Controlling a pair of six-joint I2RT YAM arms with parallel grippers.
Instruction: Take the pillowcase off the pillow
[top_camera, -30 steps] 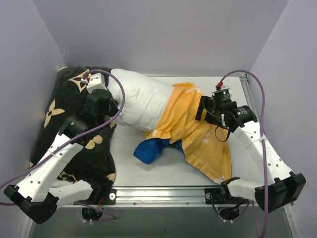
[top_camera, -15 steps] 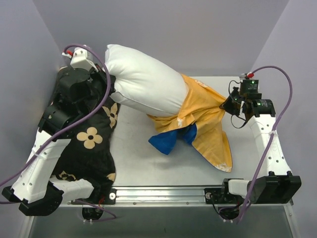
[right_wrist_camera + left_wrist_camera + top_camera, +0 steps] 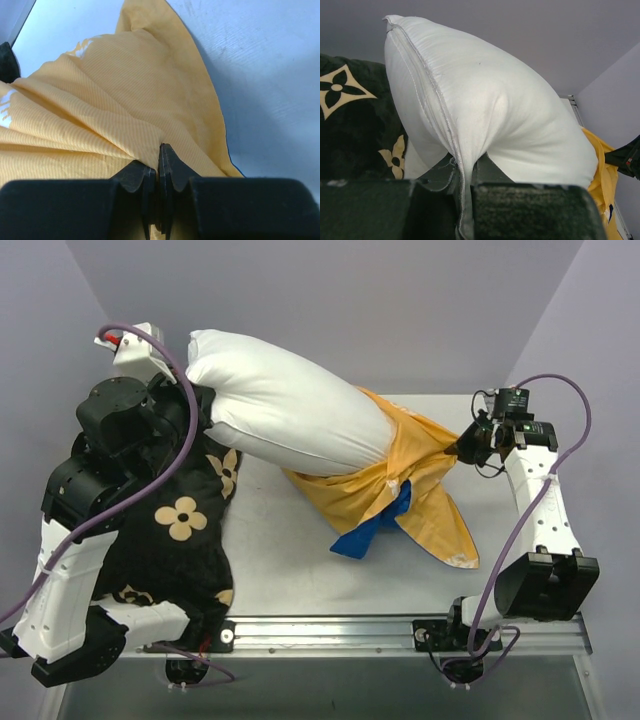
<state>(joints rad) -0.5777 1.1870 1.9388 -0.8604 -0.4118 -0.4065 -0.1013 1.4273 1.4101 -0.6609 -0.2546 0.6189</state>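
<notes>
- Left gripper fingers pinch the plump, smooth white pillow by its stitched seam.
- Right gripper fingers clamp the finely ribbed orange pillowcase, with pleats fanning out from the tips.

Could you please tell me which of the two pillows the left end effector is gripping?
The plain white pillow, pinched at its seam by the left end effector; the black cushion with tan flowers lies beside it, ungripped.

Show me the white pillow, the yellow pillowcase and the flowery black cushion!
pillow (image 3: 290, 425): top view, middle of its bare white side.
pillowcase (image 3: 415, 452): top view, the stretched yellow part.
black cushion (image 3: 190, 550): top view, dark fabric just below a tan flower.
</notes>
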